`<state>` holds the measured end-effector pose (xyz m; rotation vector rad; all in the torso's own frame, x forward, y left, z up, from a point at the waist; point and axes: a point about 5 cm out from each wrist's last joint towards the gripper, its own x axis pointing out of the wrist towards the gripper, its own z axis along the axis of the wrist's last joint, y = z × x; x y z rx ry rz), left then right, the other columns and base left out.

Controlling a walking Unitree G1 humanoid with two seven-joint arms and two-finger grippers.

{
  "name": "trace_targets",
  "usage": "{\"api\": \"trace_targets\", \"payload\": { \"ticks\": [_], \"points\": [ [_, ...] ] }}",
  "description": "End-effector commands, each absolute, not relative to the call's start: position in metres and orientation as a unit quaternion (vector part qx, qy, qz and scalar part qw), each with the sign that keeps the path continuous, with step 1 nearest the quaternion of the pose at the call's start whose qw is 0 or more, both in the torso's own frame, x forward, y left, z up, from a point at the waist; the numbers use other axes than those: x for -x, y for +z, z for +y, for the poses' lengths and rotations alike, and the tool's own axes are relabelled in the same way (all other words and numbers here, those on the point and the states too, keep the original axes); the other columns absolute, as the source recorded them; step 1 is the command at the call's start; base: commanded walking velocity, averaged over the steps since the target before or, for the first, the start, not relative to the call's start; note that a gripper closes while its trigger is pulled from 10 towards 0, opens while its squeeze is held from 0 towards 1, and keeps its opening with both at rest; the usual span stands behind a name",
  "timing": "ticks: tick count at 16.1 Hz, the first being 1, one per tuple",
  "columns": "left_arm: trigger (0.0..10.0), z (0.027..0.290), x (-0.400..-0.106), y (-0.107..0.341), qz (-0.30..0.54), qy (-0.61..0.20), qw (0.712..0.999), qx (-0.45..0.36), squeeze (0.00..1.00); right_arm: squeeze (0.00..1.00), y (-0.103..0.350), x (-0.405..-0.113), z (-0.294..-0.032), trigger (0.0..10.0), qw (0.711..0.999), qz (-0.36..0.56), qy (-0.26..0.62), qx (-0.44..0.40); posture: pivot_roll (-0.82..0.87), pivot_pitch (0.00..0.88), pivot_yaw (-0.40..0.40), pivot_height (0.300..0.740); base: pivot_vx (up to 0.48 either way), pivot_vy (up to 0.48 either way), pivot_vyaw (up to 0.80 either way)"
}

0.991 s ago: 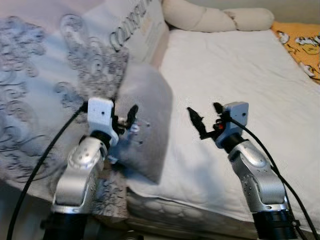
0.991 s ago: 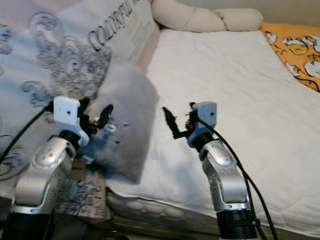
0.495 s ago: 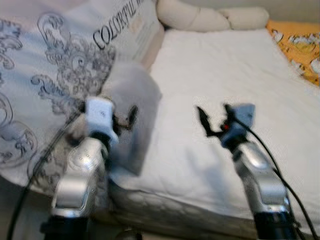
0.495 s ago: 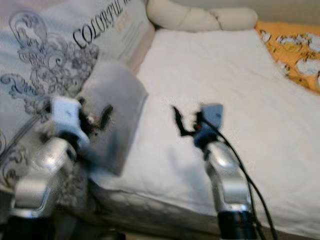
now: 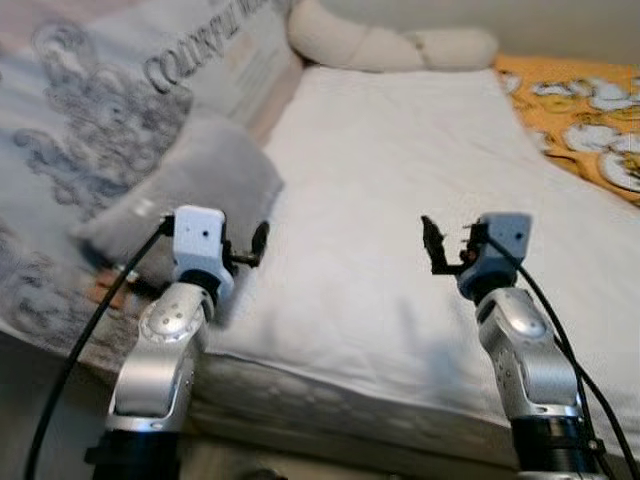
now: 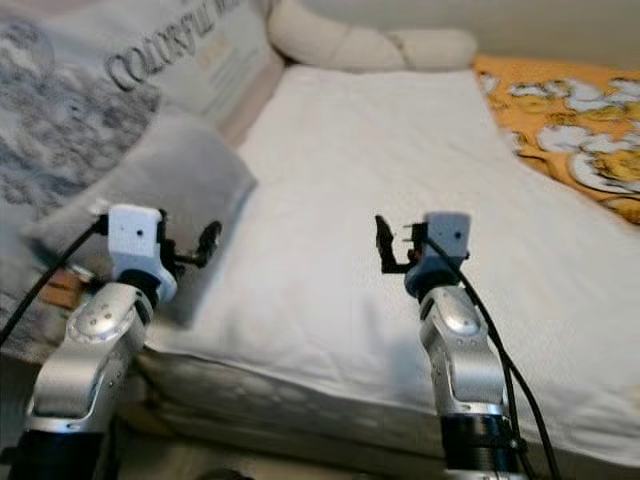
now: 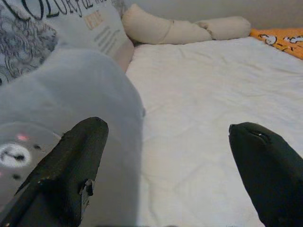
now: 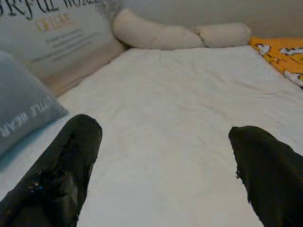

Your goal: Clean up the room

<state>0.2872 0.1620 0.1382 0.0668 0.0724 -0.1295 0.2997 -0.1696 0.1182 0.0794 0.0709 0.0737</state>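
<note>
The grey pillow is seen lying at the left edge of the white bed, just beside the wide-open left gripper, while the right gripper, also spread wide, is held farther off.

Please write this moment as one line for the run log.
left hand: open, beside grey pillow | right hand: open, above white mattress | holding: nothing

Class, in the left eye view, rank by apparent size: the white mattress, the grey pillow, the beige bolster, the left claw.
1. white mattress
2. grey pillow
3. beige bolster, though distance shrinks it
4. left claw
</note>
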Motion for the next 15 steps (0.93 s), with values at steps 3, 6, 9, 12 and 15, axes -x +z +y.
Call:
{"api": "trace_targets", "payload": {
  "ticks": [3, 6, 9, 12, 15],
  "points": [
    [10.0, 0.1618, -0.2901, 0.1352, 0.033, -0.038, 0.999, 0.011, 1.0, 1.0, 0.117, -0.3046, -0.1626, 10.0, 0.996, 0.041, 0.029, -0.076, 0.03, 0.0, 0.023, 0.74, 0.0, -0.48, 0.0],
    [10.0, 0.1642, -0.2948, 0.1385, 0.033, -0.025, 0.999, -0.006, 1.0, 1.0, 0.1159, -0.3051, -0.1549, 10.0, 0.995, 0.045, 0.04, -0.075, 0.0, 0.0, 0.038, 0.74, 0.0, -0.414, 0.0],
    [10.0, 0.1671, -0.2945, 0.1303, 0.065, -0.037, 0.997, -0.018, 1.0, 1.0, 0.116, -0.3083, -0.1615, 10.0, 0.996, 0.055, 0.028, -0.068, 0.0, 0.0, 0.033, 0.74, 0.0, -0.36, 0.0],
    [10.0, 0.1671, -0.2945, 0.1303, 0.065, -0.037, 0.997, -0.018, 1.0, 1.0, 0.116, -0.3083, -0.1615, 10.0, 0.996, 0.055, 0.028, -0.068, 0.0, 0.0, 0.033, 0.74, 0.0, -0.364, 0.0],
    [10.0, 0.1671, -0.2945, 0.1303, 0.065, -0.037, 0.997, -0.018, 1.0, 1.0, 0.116, -0.3083, -0.1615, 10.0, 0.996, 0.055, 0.028, -0.068, 0.0, 0.0, 0.033, 0.74, 0.0, -0.364, 0.0]
  ]
}}
